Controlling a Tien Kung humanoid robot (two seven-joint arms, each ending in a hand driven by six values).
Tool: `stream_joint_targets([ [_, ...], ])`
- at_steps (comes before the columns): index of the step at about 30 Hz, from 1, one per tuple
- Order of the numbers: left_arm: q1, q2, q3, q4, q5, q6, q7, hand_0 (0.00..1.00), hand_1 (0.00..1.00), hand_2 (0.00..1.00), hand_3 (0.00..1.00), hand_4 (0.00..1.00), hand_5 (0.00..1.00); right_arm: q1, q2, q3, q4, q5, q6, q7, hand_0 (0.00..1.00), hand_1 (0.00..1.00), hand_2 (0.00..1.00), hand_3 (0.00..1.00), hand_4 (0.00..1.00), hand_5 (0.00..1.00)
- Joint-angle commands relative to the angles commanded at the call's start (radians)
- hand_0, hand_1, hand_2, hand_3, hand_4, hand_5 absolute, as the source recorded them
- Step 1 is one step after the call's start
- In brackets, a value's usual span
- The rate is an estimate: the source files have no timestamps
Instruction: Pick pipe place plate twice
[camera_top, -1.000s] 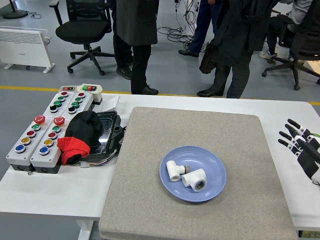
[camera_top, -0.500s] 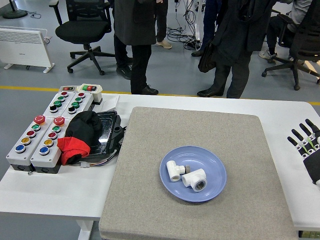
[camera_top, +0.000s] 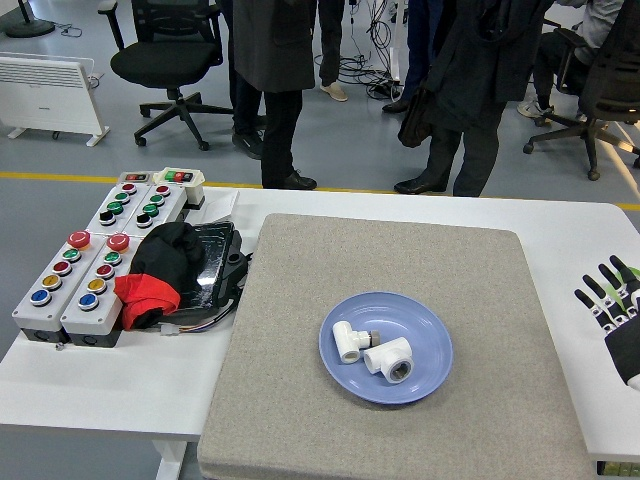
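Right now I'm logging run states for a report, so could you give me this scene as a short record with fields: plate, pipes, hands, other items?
plate: blue plate on the grey mat, near the mat's middle
pipes: two white pipe fittings on the plate, an elbow fitting to the left and a tee fitting to its right, close together
right hand: right hand at the table's right edge, fingers spread, holding nothing
left hand: not in view
other items: button control boxes and a black and red cloth left of the mat
people: standing beyond the table's far side
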Motion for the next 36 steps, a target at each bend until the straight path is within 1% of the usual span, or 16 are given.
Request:
stream_joint_targets([
  [13,-0.001,0.000,-0.002,0.000,0.005,-0.003,0.001,0.725,0.747,0.701,0.648,0.400,0.998,-0.032,0.009,0.005,-0.001,-0.001,-0.009,0.016,0.868,0.830,0.907,0.842,0.622,0.702],
  [25,0.000,-0.002,-0.003,0.000,0.006,-0.004,0.002,0.725,0.747,0.701,0.647,0.400,0.998,-0.033,0.009,0.009,0.000,0.007,-0.014,0.024,0.862,0.825,0.896,0.837,0.614,0.693],
  [32,0.003,-0.003,-0.005,0.000,0.011,-0.005,0.002,0.725,0.747,0.701,0.646,0.400,0.998,-0.040,0.007,0.008,0.002,0.020,-0.026,0.020,0.852,0.814,0.883,0.830,0.611,0.689],
  [36,0.006,-0.004,-0.006,0.000,0.014,-0.005,0.001,0.725,0.747,0.701,0.646,0.400,0.998,-0.047,0.008,0.008,0.002,0.047,-0.038,0.029,0.852,0.814,0.883,0.830,0.611,0.689],
])
